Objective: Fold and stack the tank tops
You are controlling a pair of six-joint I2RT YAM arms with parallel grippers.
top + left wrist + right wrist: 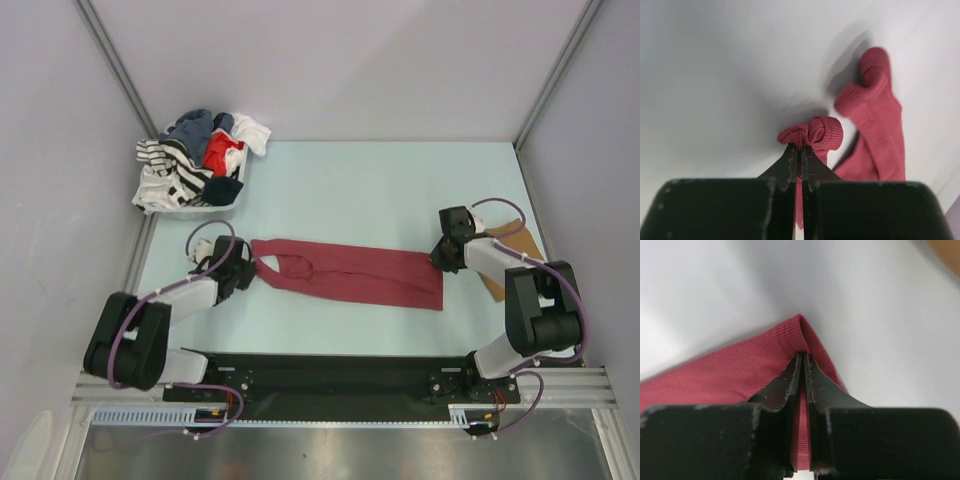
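One maroon tank top [350, 272], flat on the desk [400, 185] between both arms: left fingers [791, 152] clenched on its shoulder strap [812, 132], right fingers [796, 369] clenched on its hem corner [800, 327]; first fold apparently in hand, next likely lifting both ends together.

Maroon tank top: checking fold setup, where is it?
Top view: the maroon tank top lies flat centrally, stretched between left gripper and right gripper, each pinching one end.
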